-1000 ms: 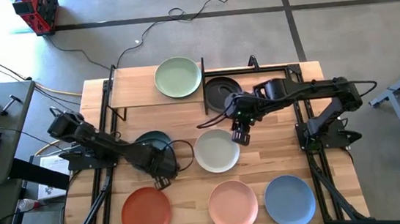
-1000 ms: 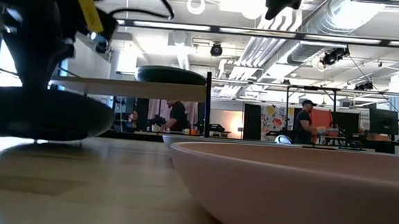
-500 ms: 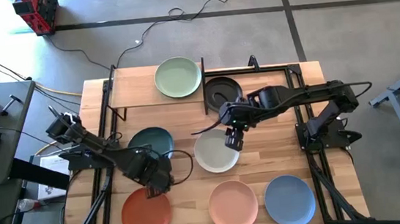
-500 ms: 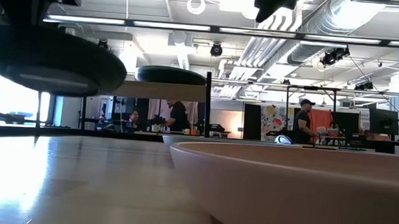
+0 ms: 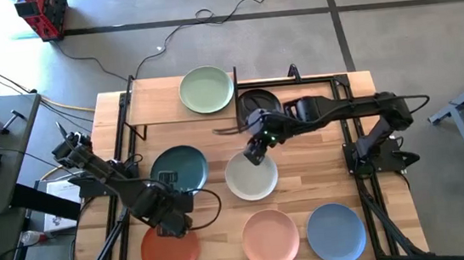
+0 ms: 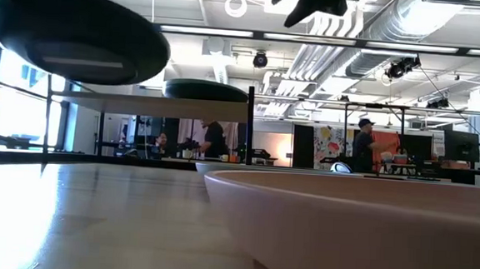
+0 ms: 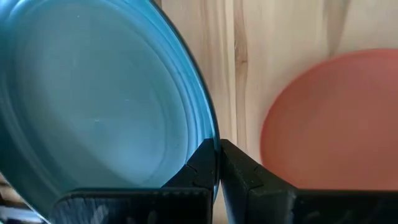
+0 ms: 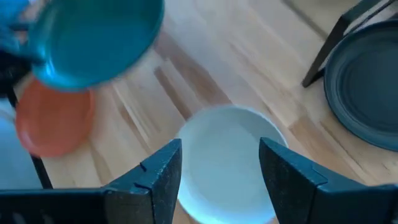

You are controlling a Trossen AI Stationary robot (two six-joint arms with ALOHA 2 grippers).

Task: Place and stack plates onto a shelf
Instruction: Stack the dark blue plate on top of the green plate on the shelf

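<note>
My left gripper (image 5: pixel 171 206) is shut on the dark teal plate (image 5: pixel 178 167), which hangs in the air left of centre; the low view shows its underside (image 6: pixel 75 37). My right gripper (image 5: pixel 255 150) is open and empty, high above the far edge of the off-white plate (image 5: pixel 251 178), which lies flat on the table. In the right wrist view the off-white plate (image 8: pixel 227 162) shows between the two spread fingers. The pale green plate (image 5: pixel 206 90) lies on the shelf (image 5: pixel 157 107). A charcoal plate (image 5: pixel 258 106) lies just right of the shelf board. My left gripper pinches the teal plate's rim (image 7: pixel 210 134) between its two fingers, on the plate's near side. The fingers reach in from the table's near-left side. The plate is lifted clear of the table, about level, standing out beyond the fingers toward the far side.
The terracotta plate (image 5: pixel 169 247), the pink plate (image 5: pixel 269 236) and the blue plate (image 5: pixel 336 233) lie in a row along the near edge. The terracotta plate is right below my left gripper. The shelf's black uprights (image 5: pixel 235 95) stand by the charcoal plate. People stand in the room behind.
My left gripper has lifted the teal plate from the table; the plate now hangs well clear. My right gripper has gone toward the table's left, over the off-white plate's far edge.
</note>
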